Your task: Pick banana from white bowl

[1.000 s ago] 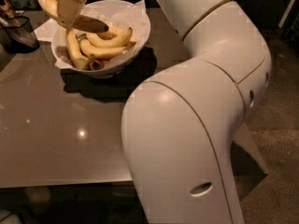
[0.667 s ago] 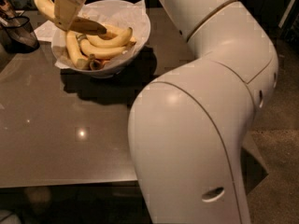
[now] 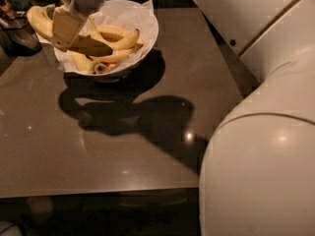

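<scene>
The fingers (image 3: 65, 28) stand spread, one pale pad facing the camera and the other a dark wedge pointing right across the fruit. A banana shows between them, so I judge one is gripped already. The gripper (image 3: 83, 47) hangs low over the left half of the bowl (image 3: 150, 31), the fingers already shut on one banana. The other bananas (image 3: 118, 36) lie heaped in the bowl on crinkled paper (image 3: 140, 13). One banana (image 3: 39, 21) curves out past the left rim, just beside the pale finger. That one is already held in the gripper. The wrist comes down from the top edge, clearly tilted. The arm (image 3: 266, 146) fills the right side, its big pale links folded near the camera. It throws a shadow across the table (image 3: 98, 166) in front of the bowl.
</scene>
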